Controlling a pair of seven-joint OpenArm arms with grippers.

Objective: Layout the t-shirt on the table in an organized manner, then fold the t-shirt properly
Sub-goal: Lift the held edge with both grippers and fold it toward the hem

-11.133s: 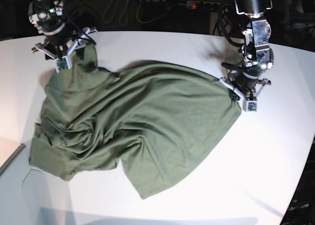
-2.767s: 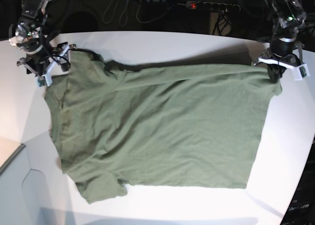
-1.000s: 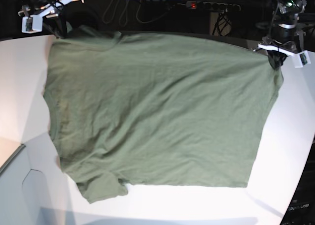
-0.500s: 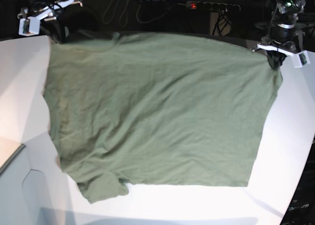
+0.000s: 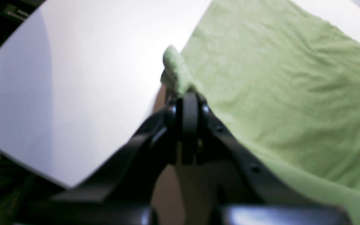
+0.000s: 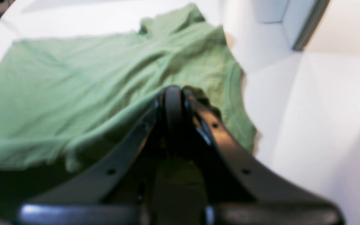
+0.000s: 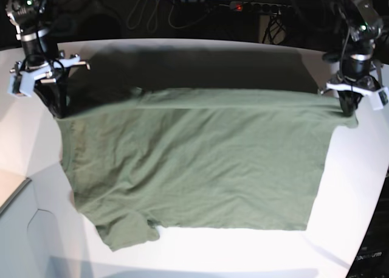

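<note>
At the upper left of the base view, your right tool (image 7: 56,111) is clamped tight on the shoulder corner of the t-shirt (image 7: 194,162); the right wrist view shows its jaws pressed together with olive cloth bunched between them. Holding this corner off the desk (image 7: 358,187) lets the cloth hang as a raised top edge rather than pile up. Moving right, the body of the t-shirt lies spread over the middle of the desk, mostly smooth, with its side edge flat along the bottom of the frame and one sleeve crumpled at the lower left. A dark shadow band runs behind the raised edge, which suggests the top edge is lifted clear of the surface. At the upper right, your left tool (image 7: 346,107) is likewise closed narrow on the opposite corner; the left wrist view shows a nub of fabric protruding past the jaws. Both grips keep the top edge taut between them, ready for laying down.
</note>
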